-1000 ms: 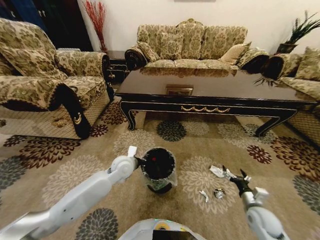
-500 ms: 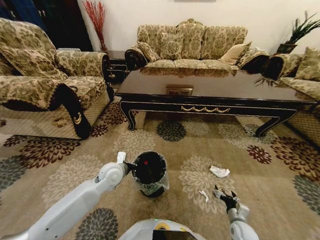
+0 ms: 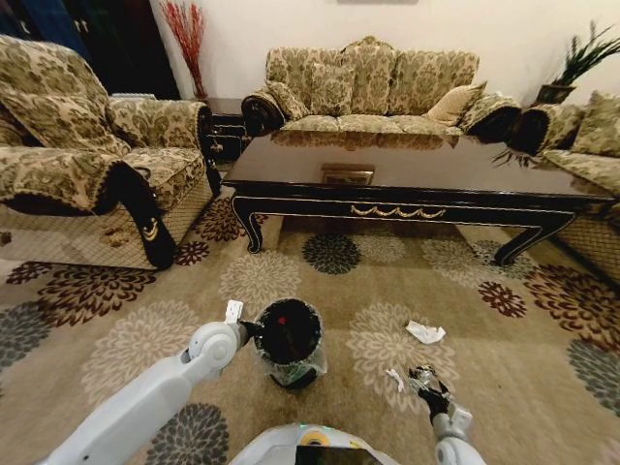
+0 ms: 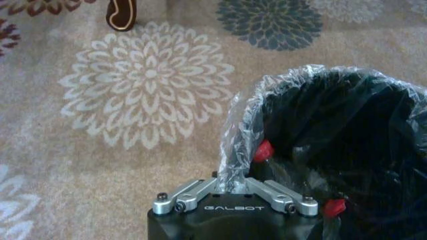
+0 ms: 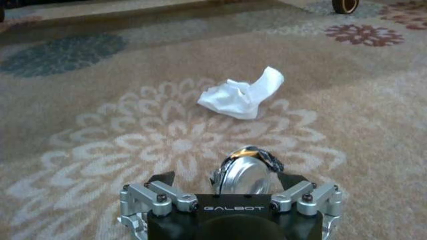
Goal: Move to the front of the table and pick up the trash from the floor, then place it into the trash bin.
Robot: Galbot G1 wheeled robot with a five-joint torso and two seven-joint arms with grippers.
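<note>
Pickup step under way | right gripper (image 5: 230, 192) low over floor (image 5: 100, 145), fingers apart around silvery crushed wad (image 5: 243, 172) | left gripper (image 4: 230, 192) clamped on trash bin (image 4: 333, 135) liner | closing on wad is judged next.

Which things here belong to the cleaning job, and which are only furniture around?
Job: trash bin held at its rim by left gripper; silvery wad between right gripper fingers; white paper; small scrap; carpet.

Around: coffee table, sofas, plant.
</note>
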